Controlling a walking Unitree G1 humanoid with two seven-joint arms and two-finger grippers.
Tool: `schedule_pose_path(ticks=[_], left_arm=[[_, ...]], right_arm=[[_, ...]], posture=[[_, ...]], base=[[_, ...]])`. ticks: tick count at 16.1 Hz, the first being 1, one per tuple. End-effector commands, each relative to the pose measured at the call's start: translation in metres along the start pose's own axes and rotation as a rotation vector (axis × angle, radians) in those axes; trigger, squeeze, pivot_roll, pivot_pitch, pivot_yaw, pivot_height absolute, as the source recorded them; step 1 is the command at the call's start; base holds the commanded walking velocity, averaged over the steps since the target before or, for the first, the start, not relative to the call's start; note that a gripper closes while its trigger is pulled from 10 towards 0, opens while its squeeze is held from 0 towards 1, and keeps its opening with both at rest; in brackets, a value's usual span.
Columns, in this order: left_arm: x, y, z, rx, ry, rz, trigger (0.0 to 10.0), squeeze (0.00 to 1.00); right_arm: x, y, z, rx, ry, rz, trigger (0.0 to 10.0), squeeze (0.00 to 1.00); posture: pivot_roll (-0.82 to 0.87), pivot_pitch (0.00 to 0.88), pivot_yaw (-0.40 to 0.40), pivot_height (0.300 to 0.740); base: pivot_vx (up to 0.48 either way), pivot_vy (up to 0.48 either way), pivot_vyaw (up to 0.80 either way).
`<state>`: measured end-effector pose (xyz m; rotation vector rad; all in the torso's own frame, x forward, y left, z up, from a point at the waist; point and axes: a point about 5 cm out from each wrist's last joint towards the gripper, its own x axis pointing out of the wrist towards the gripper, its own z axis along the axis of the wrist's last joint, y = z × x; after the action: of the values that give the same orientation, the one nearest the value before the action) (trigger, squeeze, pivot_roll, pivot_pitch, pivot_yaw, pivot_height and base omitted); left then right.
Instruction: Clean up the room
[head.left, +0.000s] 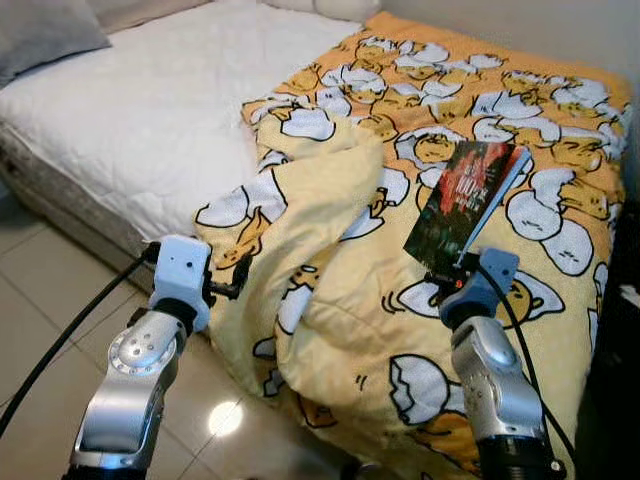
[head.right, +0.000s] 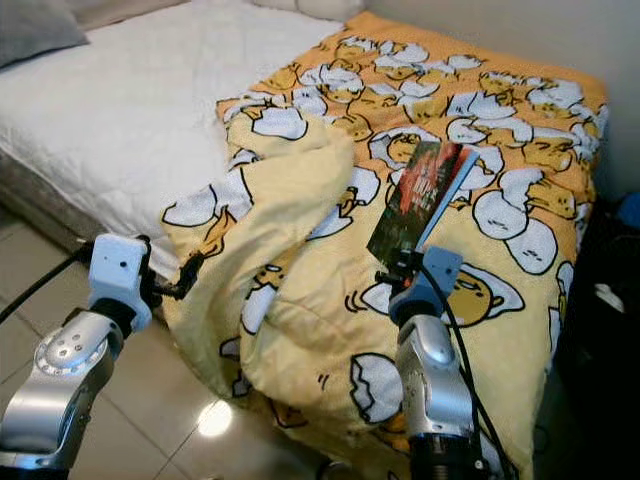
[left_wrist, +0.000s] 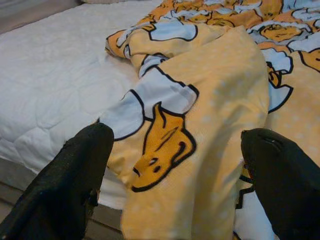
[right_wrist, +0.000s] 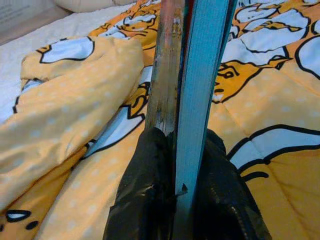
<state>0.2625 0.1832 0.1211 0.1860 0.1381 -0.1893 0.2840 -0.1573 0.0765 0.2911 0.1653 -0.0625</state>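
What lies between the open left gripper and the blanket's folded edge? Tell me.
Nothing visible. The left gripper is open at the bed's edge, and the yellow blanket lies directly ahead between its fingers. The right gripper holds the book elsewhere.

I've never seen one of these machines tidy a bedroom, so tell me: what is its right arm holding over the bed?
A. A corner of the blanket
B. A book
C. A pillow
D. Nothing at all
B: the right gripper is clamped on the lower edge of a dark-covered book, holding it above the yellow patterned blanket.
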Motion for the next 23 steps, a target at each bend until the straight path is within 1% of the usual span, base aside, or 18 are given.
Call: schedule_pose_path(ticks=[1, 3, 8, 14, 18, 22, 23], left_arm=[[-0.0012, 0.0065, 0.0049, 0.016, -0.011, 0.022, 10.0, 0.0], [-0.0015, 0.0067, 0.0025, 0.015, -0.003, 0.019, 10.0, 0.0], [-0.0001, 0.007, 0.0025, 0.023, 0.006, 0.012, 10.0, 0.0], [0.0003, 0.0074, 0.0029, 0.025, 0.012, 0.009, 10.0, 0.0], [0.0008, 0.009, 0.0031, 0.023, 0.014, 0.015, 10.0, 0.0], [0.0015, 0.0095, 0.0036, 0.021, 0.014, 0.021, 10.0, 0.0], [0.0016, 0.0103, 0.0037, 0.021, 0.014, 0.025, 10.0, 0.0]], right_arm=[[0.001, 0.0076, 0.008, 0.003, -0.034, 0.027, 10.0, 0.0], [0.0028, 0.0043, 0.01, -0.007, -0.036, 0.016, 10.0, 0.0], [0.0041, 0.007, 0.0105, -0.02, -0.033, 0.022, 10.0, 0.0], [0.0051, 0.0038, 0.011, -0.03, -0.032, 0.007, 10.0, 0.0], [0.0052, 0.0042, 0.0117, -0.033, -0.038, 0.007, 10.0, 0.0], [0.0058, 0.0035, 0.0117, -0.038, -0.037, -0.001, 10.0, 0.0], [0.0057, 0.0038, 0.0117, -0.036, -0.037, 0.0, 10.0, 0.0]], posture=[[0.04, 0.0, -0.013, 0.74], [0.04, 0.0, -0.012, 0.74], [0.03, 0.0, -0.008, 0.74], [0.04, 0.0, -0.01, 0.74], [0.04, 0.0, -0.011, 0.74], [0.05, 0.0, -0.015, 0.74], [0.05, 0.0, -0.015, 0.74]], base=[[0.0, 0.394, -0.8], [0.0, 0.394, -0.8], [0.0, 0.392, -0.8], [0.0, 0.391, -0.8], [0.0, 0.393, 0.0], [0.0, 0.431, -0.75], [0.0, 0.428, 0.0]])
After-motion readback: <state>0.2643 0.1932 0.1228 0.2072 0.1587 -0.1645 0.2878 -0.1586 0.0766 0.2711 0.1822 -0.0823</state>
